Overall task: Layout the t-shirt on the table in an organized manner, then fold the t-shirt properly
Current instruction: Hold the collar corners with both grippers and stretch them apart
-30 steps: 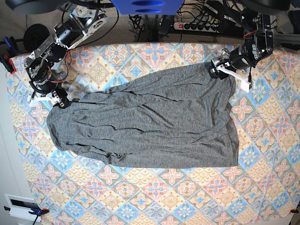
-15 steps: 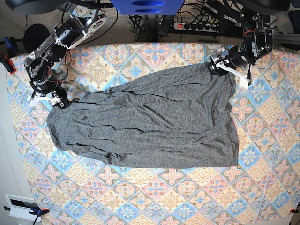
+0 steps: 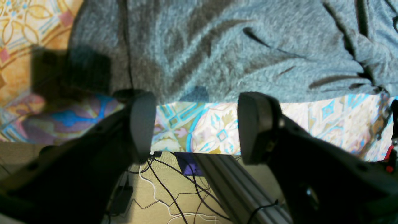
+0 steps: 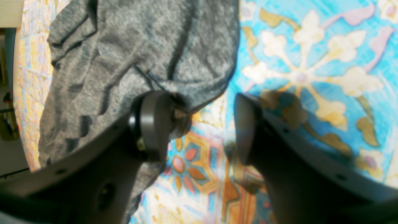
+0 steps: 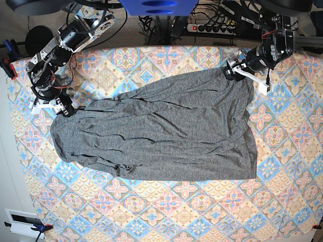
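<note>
The black two-fingered left hand (image 5: 247,74) is extended, with its jaws spread wide and nothing between them. The matching black right hand (image 5: 50,105) is lowered, its jaws likewise parted and empty.

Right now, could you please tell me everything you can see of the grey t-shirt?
The t-shirt is a plain dark heather-grey knit with no print. It lies spread flat across the middle of the table, wrinkled in long creases, with a small bunched fold along its near edge. The right tool stands open at one corner, one finger against the cloth. The left tool is open just off the far edge, gripping nothing.
</note>
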You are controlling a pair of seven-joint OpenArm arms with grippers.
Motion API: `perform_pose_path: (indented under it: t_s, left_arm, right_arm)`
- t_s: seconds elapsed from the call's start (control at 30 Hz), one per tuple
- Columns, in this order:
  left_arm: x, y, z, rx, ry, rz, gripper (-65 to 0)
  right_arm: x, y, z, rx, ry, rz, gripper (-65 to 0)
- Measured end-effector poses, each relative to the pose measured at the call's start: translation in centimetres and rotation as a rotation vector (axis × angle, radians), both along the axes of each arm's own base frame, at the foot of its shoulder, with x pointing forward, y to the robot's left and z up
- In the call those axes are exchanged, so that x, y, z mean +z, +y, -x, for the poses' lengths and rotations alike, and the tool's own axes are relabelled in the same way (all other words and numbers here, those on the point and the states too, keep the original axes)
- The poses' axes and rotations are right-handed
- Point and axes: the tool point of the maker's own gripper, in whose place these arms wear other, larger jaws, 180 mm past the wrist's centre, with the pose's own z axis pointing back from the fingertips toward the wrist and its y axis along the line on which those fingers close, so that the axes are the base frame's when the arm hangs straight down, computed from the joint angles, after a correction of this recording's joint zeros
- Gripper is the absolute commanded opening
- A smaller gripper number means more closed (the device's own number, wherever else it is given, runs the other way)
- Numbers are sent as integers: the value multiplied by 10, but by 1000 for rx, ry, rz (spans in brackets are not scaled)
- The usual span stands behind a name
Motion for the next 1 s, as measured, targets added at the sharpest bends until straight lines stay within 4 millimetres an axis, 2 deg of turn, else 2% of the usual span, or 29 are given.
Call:
perform_pose_path:
  t_s: [0.3, 0.63, 0.7, 0.83, 0.87, 1.0]
  left_arm:
    - [0, 0, 0, 2, -2, -1, -246]
    - [1, 0, -2, 1, -6, -1, -247]
    - [1, 0, -1, -3, -6, -2, -247]
    - [5, -8, -2, -11, -10, 55, -247]
    - [8, -12, -1, -26, -9, 83, -246]
    - [19, -6, -5, -50, -12, 112, -246]
  right_arm:
    - [6, 24, -16, 69, -29, -33, -327]
    - [6, 24, -18, 66, -35, -42, -331]
    - [9, 24, -23, 67, -40, -40, -378]
    - [11, 25, -26, 72, -51, -41, -612]
    - [11, 26, -25, 80, -53, -36, -650]
    - [11, 23, -25, 72, -55, -25, -650]
